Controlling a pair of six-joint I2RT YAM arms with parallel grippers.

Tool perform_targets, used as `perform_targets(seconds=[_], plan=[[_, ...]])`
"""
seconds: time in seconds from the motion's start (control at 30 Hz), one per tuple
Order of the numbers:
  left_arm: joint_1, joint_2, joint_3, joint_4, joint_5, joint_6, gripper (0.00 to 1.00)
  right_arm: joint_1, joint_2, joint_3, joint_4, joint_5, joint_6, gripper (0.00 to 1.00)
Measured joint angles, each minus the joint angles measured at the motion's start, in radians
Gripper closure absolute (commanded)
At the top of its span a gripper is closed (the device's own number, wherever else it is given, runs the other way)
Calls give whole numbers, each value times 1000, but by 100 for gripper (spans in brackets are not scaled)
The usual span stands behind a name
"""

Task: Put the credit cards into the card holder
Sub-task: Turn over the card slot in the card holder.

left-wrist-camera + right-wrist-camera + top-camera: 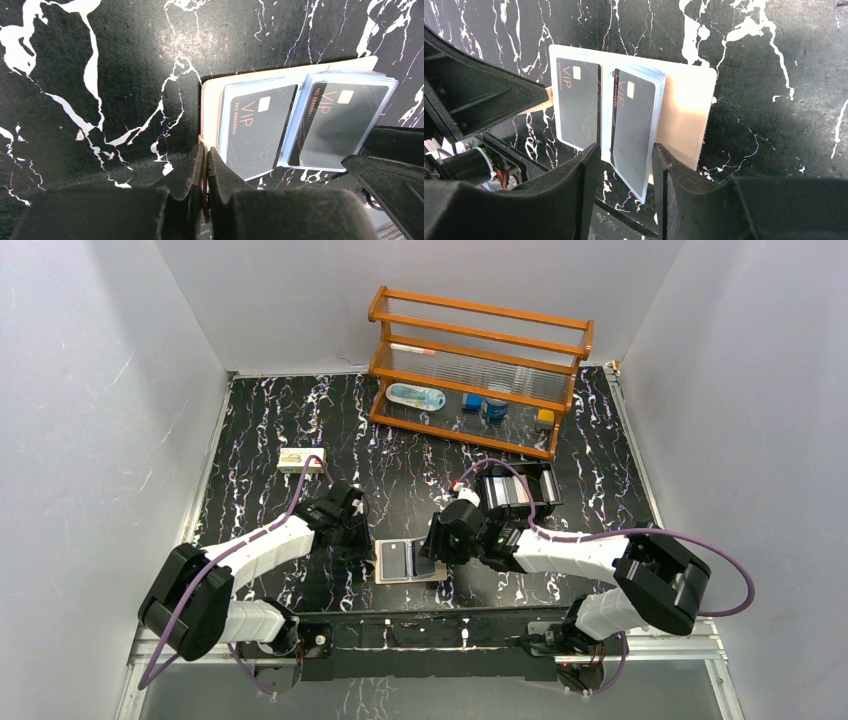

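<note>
The card holder [408,562] lies open near the table's front edge, a tan cover [210,107] with clear sleeves [658,100] inside. One dark credit card marked VIP [255,127] fills the left sleeve and another [335,120] the right one; both also show in the right wrist view, the first card [579,105] and the second card [634,115]. My left gripper [205,152] is shut on the tan cover's left edge. My right gripper [626,150] is open, its fingers either side of the near corner of the raised right sleeve stack, not pressing on it.
A wooden rack [478,370] with small items stands at the back. A black box [520,490] sits just behind my right wrist. A small yellowish-white rectangle [299,459] lies at the left. The table's front rail [430,625] runs close below the card holder.
</note>
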Motion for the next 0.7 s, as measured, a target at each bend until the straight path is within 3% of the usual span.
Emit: perform_targets(seconds=[0.7], plan=[[0, 0, -5, 10, 10, -6, 100, 6, 0, 56, -87, 58, -42, 49]])
